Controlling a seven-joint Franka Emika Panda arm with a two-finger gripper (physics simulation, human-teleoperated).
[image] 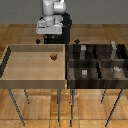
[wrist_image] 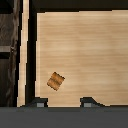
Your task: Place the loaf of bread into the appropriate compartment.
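Observation:
The loaf of bread (image: 53, 56) is a tiny golden-brown lump lying on the floor of the large pale-wood tray (image: 10, 70), near its far wall on the side toward the dark bin. It also shows in the wrist view (wrist_image: 56, 80). My gripper (image: 50, 34) hangs high above the tray's far edge, open and empty. In the wrist view my gripper (wrist_image: 64, 103) has its fingertips (wrist_image: 40, 103) spread wide, with the loaf below and between them. The dark striped-wood bin (image: 70, 70) has four cells. A small grey cube (image: 85, 73) sits in its near cell next to the tray.
Other small grey and white blocks (image: 116, 70) sit in the bin's other cells. The tray's raised wall (wrist_image: 25, 50) and a narrow gap separate it from the bin (wrist_image: 7, 50). Both containers stand on thin legs above a wooden floor.

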